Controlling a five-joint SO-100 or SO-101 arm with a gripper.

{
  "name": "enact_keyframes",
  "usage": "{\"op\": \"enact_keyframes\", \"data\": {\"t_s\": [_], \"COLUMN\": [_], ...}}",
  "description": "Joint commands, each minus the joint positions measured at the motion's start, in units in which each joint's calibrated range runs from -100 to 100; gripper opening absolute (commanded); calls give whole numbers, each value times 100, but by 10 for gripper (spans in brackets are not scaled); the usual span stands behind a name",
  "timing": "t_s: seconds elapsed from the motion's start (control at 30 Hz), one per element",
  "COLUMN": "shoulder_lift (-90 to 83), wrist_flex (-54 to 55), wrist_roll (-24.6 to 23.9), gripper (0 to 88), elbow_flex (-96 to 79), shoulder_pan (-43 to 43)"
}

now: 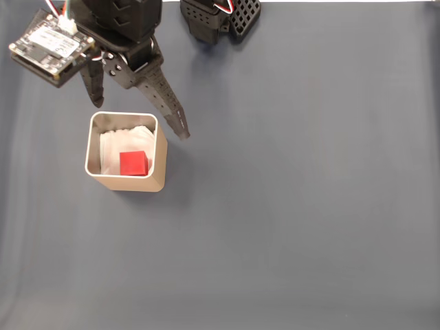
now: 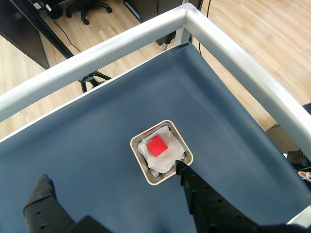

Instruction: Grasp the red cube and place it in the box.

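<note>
- We see the red cube (image 1: 133,163) resting inside the box (image 1: 162,148), on its crumpled white lining, toward the lower half of the box in the fixed view.
- The box sits on the dark blue table (image 1: 295,206) at the left of the fixed view, and near the centre of the wrist view (image 2: 144,162).
- The tool (image 1: 141,117) hangs above the top edge of the box, its two black fingers spread wide apart and holding nothing.
- We judge the placing done; what remains is to lift straight up and away so the fingers do not catch the box rim.
- The cube has no long axis; it lies flat, one face up, its edges roughly in line with the box walls.
</note>
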State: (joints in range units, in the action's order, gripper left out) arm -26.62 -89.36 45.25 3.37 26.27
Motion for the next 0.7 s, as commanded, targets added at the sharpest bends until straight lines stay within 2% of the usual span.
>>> {"op": "enact_keyframes", "data": {"t_s": [0.0, 0.2, 0.27, 0.4, 0.43, 0.57, 0.67], "shoulder_lift": [-207, -207, -225, -354, -398, -727, -1107], "wrist_flex": [-14, 36, 77, 700, 996, 2235, 2900], "wrist_roll": [-29, -39, -24, 39, 63, -142, -230], "gripper": [555, 530, 411, 84, 49, 3, 3], "elbow_flex": [219, 164, 91, -337, -501, -1340, -2251], "shoulder_pan": [4, -46, -181, -749, -919, -1644, -2148]}}
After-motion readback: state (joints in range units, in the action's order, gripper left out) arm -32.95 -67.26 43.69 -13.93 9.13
